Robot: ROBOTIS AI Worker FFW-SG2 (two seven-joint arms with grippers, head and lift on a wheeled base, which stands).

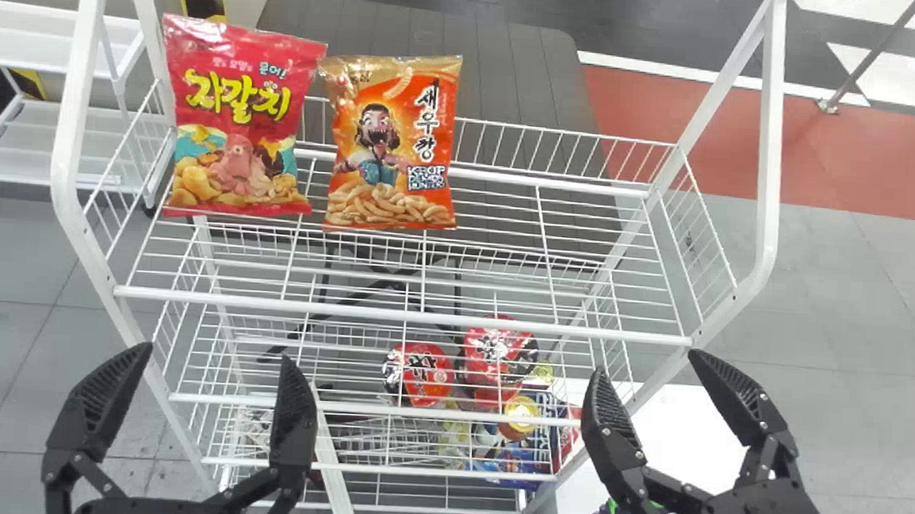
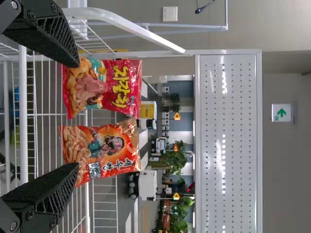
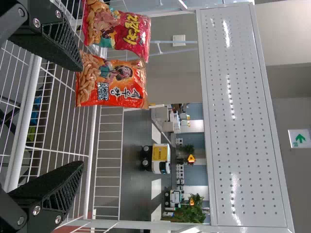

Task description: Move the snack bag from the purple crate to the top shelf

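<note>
Shop-like room, snack-stocked wire rack

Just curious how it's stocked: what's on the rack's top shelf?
On the top shelf, a red snack bag and an orange snack bag stand side by side. What is directly behind them is covered.

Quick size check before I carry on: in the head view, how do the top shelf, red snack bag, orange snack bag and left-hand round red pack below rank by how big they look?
1. Top shelf
2. Red snack bag
3. Orange snack bag, only somewhat smaller
4. Round red pack, seen through wires
</note>
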